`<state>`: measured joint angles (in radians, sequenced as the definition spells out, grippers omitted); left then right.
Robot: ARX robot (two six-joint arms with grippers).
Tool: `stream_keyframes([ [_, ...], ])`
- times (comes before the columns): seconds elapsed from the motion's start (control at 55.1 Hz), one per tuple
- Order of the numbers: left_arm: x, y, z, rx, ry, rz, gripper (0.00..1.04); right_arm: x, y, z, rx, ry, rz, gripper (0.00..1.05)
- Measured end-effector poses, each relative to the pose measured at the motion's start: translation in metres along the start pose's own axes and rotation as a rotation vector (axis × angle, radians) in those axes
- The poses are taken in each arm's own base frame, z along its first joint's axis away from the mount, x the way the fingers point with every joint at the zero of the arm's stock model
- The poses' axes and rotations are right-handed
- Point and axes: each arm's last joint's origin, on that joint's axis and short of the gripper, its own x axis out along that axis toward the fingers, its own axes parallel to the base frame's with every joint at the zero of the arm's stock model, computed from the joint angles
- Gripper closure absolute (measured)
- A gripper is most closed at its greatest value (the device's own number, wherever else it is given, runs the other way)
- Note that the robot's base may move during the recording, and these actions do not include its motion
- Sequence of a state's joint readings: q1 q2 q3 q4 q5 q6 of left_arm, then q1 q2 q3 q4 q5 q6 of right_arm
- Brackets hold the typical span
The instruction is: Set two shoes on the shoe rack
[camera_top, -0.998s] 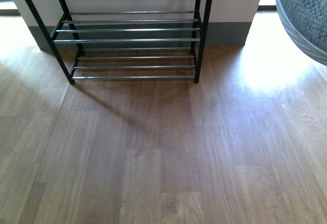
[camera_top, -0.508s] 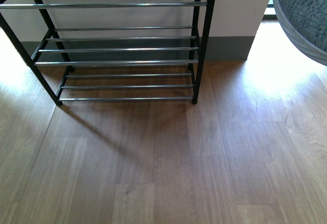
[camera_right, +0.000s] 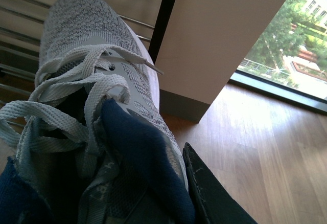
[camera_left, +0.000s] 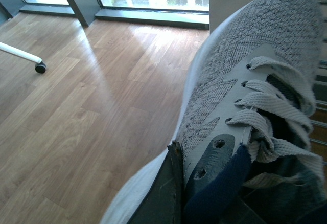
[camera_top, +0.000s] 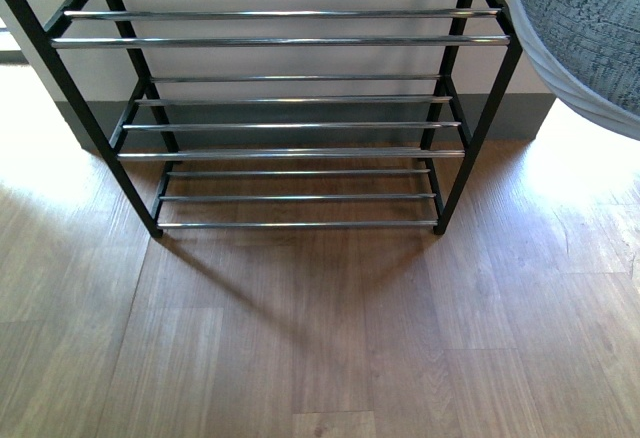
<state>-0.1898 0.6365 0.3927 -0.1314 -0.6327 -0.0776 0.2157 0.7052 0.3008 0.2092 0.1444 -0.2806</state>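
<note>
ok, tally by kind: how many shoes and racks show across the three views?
grey knit sneakers: 2
shoe rack: 1
total: 3

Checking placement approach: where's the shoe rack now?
Front view: the shoe rack stands centre, in the upper half of the frame, on the wood floor against the white wall. A grey knit sneaker hangs at its upper right.
</note>
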Motion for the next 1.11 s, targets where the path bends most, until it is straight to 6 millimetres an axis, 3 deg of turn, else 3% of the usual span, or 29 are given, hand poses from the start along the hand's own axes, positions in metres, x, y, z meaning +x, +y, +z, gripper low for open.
stream_keyframes([
  [1.107,-0.0003,-0.0001,0.0001,0.002,-0.001,-0.007,1.03,-0.0002,-0.0009,0.0,0.0,0.004,-0.021,1.03],
])
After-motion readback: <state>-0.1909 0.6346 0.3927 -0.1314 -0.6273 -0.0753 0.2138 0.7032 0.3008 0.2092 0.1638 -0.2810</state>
